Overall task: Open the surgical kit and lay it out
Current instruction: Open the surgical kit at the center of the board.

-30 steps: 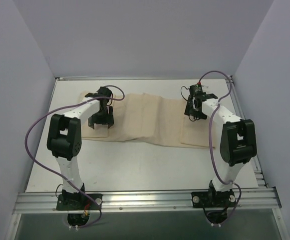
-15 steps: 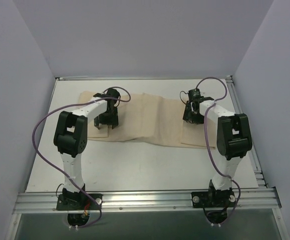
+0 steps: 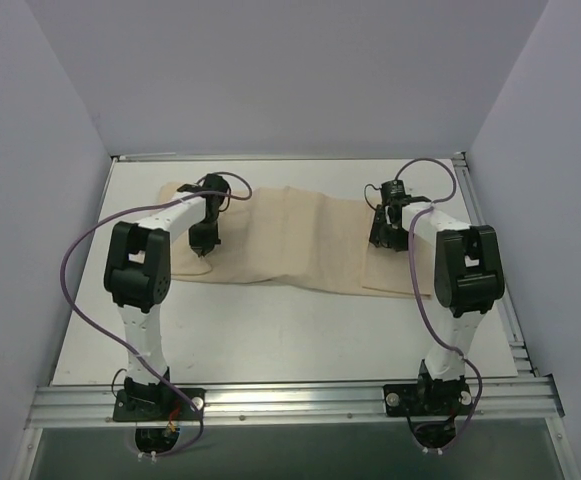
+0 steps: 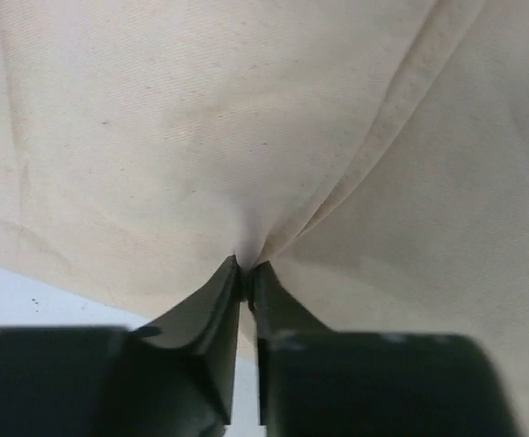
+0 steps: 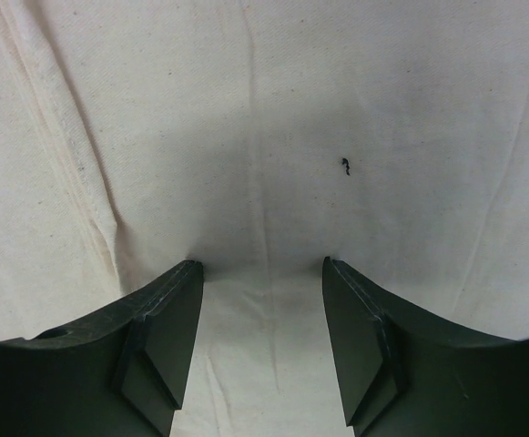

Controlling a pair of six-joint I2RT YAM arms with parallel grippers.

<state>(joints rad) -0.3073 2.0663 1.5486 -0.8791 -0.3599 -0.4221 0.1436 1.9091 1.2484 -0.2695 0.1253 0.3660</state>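
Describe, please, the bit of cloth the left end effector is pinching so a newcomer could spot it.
A beige cloth wrap lies across the far half of the white table. Near its left end, the left end effector is shut on a small pucker beside a diagonal hem. Only there is it gathered to a point; under the open right end effector it lies flat.

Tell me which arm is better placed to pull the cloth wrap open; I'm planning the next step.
Left. The left gripper is pinched shut on a fold of the cloth wrap; the right gripper stands open over it, gripping nothing.
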